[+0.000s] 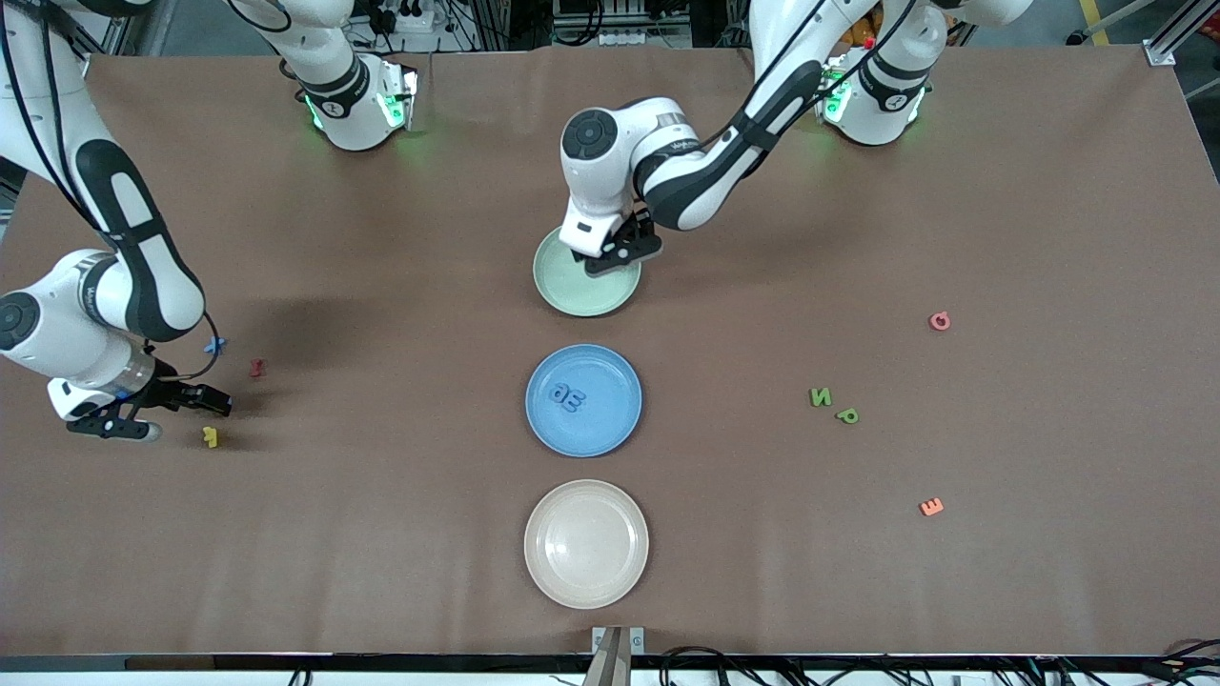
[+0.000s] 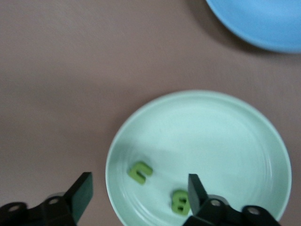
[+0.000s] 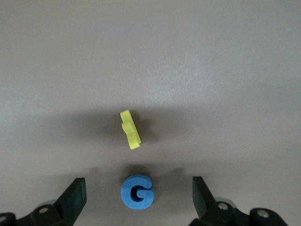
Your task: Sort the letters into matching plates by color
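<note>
Readable letters: a blue "G" (image 3: 137, 191) lies between the spread right gripper (image 3: 136, 200) fingers, lower centre of the right wrist view, just beside a yellow letter (image 3: 130, 129). The left gripper (image 2: 138, 190), fingers spread, hangs over the green plate (image 2: 225, 141) holding two green letters (image 2: 139, 172).

We see the left arm reaching from its base toward the middle of the table, its wrist bent downward. The left gripper (image 1: 618, 255) points down, and its fingers (image 2: 83, 188) stand wide apart with nothing between them. The right arm folds out to its own end of the table. The right gripper (image 1: 181, 408) sits low, pointing down at the tabletop, its fingers (image 3: 201, 192) spread wide and empty.
</note>
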Robot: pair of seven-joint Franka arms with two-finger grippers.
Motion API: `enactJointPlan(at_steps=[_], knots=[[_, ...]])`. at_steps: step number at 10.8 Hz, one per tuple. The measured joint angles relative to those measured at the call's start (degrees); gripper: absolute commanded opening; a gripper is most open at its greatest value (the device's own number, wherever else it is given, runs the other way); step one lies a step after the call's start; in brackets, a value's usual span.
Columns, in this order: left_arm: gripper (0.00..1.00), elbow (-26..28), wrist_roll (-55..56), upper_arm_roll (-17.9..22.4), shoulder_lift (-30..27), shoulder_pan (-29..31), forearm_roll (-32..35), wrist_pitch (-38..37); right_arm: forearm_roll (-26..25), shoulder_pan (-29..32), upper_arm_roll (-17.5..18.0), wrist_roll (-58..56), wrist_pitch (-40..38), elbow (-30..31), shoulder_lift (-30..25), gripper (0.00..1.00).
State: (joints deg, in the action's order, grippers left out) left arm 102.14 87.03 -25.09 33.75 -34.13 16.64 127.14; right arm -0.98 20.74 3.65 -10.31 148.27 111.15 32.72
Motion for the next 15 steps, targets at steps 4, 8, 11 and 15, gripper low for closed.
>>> enactJointPlan(at_steps=[4, 8, 11, 15], knots=[[1.0, -5.29, 7.32, 8.56, -0.3, 3.81, 0.0, -6.47, 0.0, 0.28, 0.03, 0.0, 3.65, 2.93, 0.79, 0.97], [1.0, -6.7, 12.06, 9.94, -0.31, 16.08, 0.0, -6.64, -0.05, 0.77, 0.03, -2.05, 4.96, 4.08, 0.79, 0.48], [1.0, -6.95, 13.81, 11.23, 0.38, 22.28, 0.0, -5.03, -0.06, 1.08, 0.0, -2.61, 5.17, 4.05, 0.16, 0.4], [1.0, -6.94, 11.23, 11.8, 3.47, 29.47, 0.01, 2.64, -0.06, 1.1, 0.04, -2.62, 5.22, 4.02, 0.13, 0.3]])
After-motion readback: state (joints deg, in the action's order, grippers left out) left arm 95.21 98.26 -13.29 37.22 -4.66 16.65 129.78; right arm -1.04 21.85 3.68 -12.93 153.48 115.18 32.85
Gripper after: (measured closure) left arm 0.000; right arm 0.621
